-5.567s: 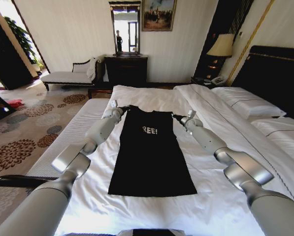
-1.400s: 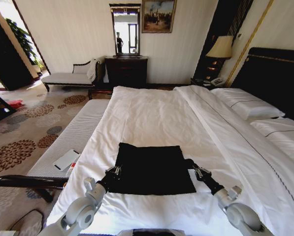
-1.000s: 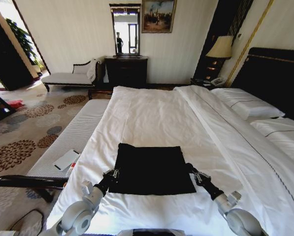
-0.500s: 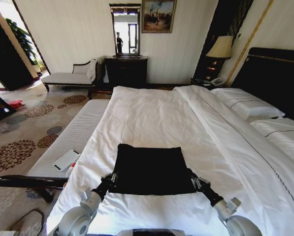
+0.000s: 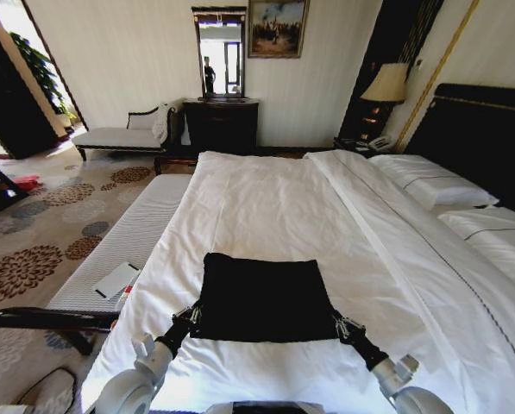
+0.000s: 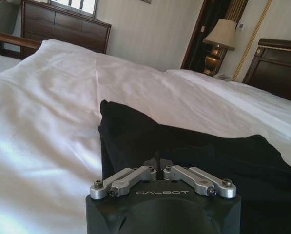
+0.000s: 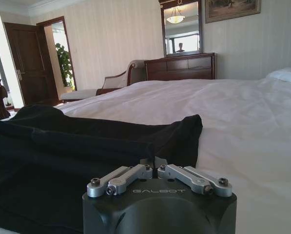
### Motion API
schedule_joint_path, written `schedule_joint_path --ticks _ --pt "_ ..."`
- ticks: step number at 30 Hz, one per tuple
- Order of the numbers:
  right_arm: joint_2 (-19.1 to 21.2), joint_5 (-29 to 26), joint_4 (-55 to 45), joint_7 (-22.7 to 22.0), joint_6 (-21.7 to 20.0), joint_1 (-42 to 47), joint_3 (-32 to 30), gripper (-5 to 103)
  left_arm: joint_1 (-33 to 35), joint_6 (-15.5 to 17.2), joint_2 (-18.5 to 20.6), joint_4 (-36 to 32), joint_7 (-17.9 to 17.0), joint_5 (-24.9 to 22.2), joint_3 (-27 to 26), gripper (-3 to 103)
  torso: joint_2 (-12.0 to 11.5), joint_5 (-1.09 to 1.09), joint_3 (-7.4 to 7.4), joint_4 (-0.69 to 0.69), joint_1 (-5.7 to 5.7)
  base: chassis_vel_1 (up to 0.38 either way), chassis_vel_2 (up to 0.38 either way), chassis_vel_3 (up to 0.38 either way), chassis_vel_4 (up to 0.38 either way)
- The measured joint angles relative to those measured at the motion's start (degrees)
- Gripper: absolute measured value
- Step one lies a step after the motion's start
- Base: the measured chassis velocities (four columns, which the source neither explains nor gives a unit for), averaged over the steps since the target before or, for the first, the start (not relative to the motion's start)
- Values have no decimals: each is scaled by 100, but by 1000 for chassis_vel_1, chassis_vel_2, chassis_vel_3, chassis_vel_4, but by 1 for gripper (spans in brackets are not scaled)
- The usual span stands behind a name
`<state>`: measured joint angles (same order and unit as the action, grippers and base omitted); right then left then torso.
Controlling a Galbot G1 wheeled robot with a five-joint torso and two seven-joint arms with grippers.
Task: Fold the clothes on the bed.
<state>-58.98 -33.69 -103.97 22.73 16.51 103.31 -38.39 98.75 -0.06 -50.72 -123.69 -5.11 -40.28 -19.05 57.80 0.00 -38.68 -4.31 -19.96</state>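
Jaws pressed together on both my grippers: left gripper (image 5: 191, 316) and right gripper (image 5: 342, 325) each pinch a near corner of the folded black T-shirt (image 5: 261, 297), lying crosswise between them on the bed (image 5: 266, 198).

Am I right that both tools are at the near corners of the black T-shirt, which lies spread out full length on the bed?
Not quite. The left tool and right tool are at the near corners, but the black T-shirt lies folded in half on the bed, as the head view shows.
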Motion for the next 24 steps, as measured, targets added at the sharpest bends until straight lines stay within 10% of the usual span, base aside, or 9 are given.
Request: schedule_joint_path --ticks 9,24 --pt "-1 24 13 -3 17 27 19 2 12 59 -74 76 -167 239 299 0 0 0 0 0 0 0 0 0 0" --pt "-67 59 -34 420 238 242 -169 61 265 159 -25 -41 -349 590 156 54 0 0 0 0 0 0 0 0 0"
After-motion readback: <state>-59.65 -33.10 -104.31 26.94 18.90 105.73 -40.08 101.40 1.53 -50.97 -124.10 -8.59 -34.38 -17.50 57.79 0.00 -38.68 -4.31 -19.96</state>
